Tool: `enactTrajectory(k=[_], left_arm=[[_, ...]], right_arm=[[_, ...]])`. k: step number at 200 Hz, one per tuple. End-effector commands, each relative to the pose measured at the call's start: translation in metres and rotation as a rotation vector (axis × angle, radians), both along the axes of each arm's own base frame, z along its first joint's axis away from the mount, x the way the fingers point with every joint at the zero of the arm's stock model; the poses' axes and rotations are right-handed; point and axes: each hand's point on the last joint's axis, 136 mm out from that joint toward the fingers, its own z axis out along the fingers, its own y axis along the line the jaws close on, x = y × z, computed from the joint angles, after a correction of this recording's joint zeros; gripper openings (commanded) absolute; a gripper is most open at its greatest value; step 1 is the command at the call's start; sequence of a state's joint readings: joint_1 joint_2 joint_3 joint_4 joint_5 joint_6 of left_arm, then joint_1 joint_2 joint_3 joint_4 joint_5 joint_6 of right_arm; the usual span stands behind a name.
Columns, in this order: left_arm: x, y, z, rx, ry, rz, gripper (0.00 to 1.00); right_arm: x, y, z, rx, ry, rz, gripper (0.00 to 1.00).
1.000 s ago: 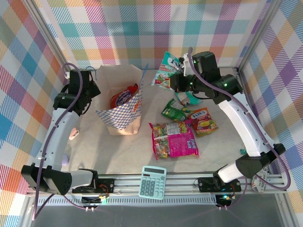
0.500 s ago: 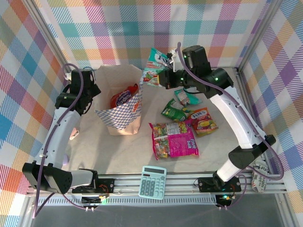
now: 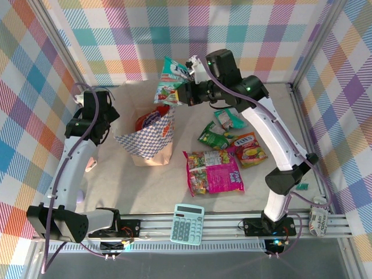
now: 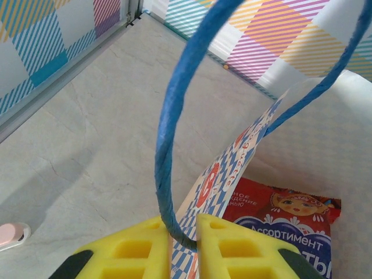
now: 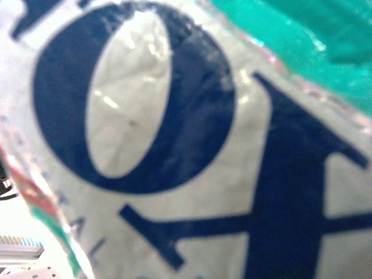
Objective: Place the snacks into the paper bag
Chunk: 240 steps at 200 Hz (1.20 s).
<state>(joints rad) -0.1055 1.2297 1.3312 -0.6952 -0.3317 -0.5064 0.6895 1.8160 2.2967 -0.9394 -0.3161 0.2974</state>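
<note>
The paper bag (image 3: 148, 145) stands open at the left of the table, with a red snack packet (image 3: 150, 121) inside it. My left gripper (image 3: 112, 118) is at the bag's left rim. In the left wrist view its yellow fingers (image 4: 183, 238) are shut on the checkered rim (image 4: 232, 157) and the blue cord handle (image 4: 168, 128), and the red packet (image 4: 285, 212) lies below. My right gripper (image 3: 185, 90) is shut on a teal-and-white snack packet (image 3: 168, 81) that hangs over the bag's far right rim. That packet's dark blue lettering (image 5: 145, 145) hides the right fingers.
On the table right of the bag lie a big magenta packet (image 3: 214, 172), a green one (image 3: 213, 138), a red-orange one (image 3: 250, 148) and a small teal one (image 3: 228, 119). A pale teal calculator (image 3: 188, 224) sits at the near edge. Plaid walls enclose the table.
My right arm has carried the teal-and-white packet leftward, from above the back centre to over the bag's mouth. My left gripper has closed on the bag's rim and handle.
</note>
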Motion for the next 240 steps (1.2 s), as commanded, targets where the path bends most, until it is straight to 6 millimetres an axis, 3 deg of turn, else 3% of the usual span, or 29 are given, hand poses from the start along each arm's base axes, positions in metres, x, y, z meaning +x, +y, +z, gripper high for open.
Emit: enactTrajectory(k=[1,156,240], left_arm=[[-0.005,0.003,0.004,-0.025,-0.028,0.012,0.18],[-0.005,-0.009,-0.001,-0.095,-0.051,-0.032,0.18],[-0.004,-0.013,-0.005,-0.114,-0.051,-0.052,0.18]], right_arm=[[-0.009,0.012,0.017,0.038,-0.041,0.067,0.00],[0.004,0.068,-0.006,0.082,0.021,0.154,0.00],[0.013,0.095,-0.043,0.048,0.043,0.196,0.00]])
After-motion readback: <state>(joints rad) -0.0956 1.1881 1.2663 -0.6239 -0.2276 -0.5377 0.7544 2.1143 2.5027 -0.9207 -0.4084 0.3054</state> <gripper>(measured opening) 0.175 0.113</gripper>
